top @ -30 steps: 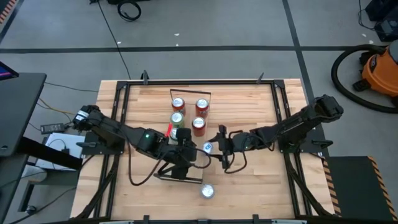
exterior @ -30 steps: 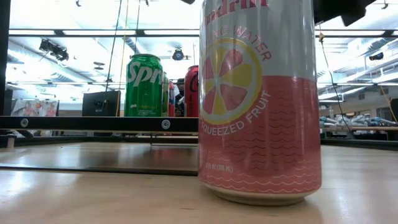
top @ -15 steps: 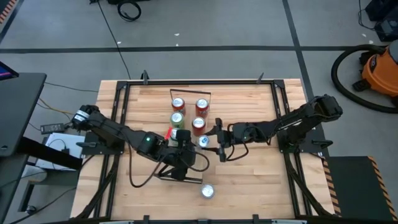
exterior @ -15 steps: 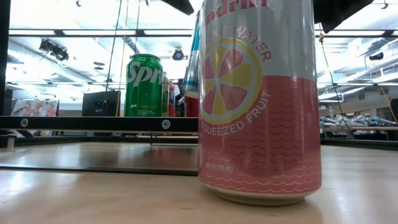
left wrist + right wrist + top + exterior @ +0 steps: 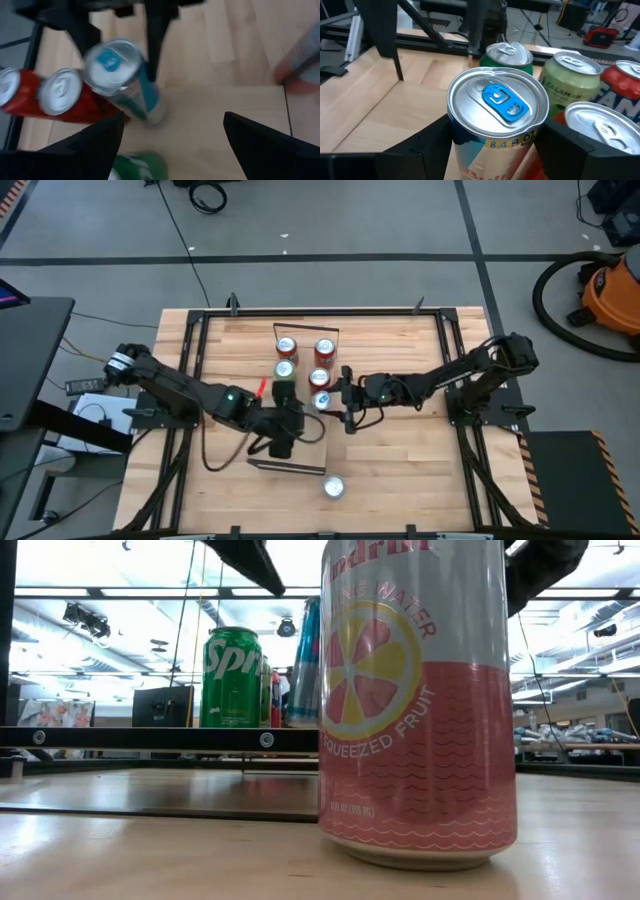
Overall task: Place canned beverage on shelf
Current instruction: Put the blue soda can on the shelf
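1. High view: the right gripper [image 5: 334,401] has carried the blue-tab can [image 5: 321,401] from mid-counter up to the shelf [image 5: 300,435], and it now sits at the end of the right-hand can row, just beside the red cans [image 5: 321,378]. The jaws are clamped on this can. The left gripper [image 5: 283,412] has shifted slightly toward the counter's left edge and hovers over the shelf next to the green cans [image 5: 284,370]. The pink can [image 5: 333,487] stands alone near the counter's front edge.
2. Low view: the blue can [image 5: 305,662] is still tilted behind the pink can [image 5: 417,700], its top higher than the Sprite can's, as it was half a second ago. It seems to be on or just above the shelf plank [image 5: 160,738].
3. Left wrist view: the blue can [image 5: 122,79] is beside the red cans [image 5: 60,97] on the plank; the left jaws are apart, holding nothing.
4. Right wrist view: the can [image 5: 497,120] fills the space between the right jaws, gripped on both sides.
5. Meaning: placement looks nearly done; release and retreat remain.
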`<control>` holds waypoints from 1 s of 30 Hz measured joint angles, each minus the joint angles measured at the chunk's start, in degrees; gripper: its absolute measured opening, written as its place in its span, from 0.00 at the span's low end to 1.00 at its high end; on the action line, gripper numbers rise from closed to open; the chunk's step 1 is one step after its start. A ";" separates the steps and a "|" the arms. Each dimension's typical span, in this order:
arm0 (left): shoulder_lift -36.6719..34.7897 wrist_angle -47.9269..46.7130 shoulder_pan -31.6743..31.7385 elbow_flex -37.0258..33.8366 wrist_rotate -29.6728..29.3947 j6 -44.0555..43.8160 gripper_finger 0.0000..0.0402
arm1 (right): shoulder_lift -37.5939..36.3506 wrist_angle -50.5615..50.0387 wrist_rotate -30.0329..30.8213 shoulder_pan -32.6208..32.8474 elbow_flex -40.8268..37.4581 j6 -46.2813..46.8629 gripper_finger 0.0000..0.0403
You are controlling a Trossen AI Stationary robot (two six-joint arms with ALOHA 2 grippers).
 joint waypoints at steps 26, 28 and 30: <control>-13.69 12.61 3.56 -12.32 0.94 -4.09 0.88 | -0.13 -0.69 -5.73 -3.29 0.09 -1.28 0.74; -13.68 12.73 3.56 -12.32 1.50 -4.12 0.88 | -0.13 -0.34 -4.55 -3.23 0.08 -2.52 0.74; -13.67 12.83 3.56 -12.32 1.91 -4.12 0.88 | -0.13 0.31 -3.70 -3.18 0.07 -3.57 0.74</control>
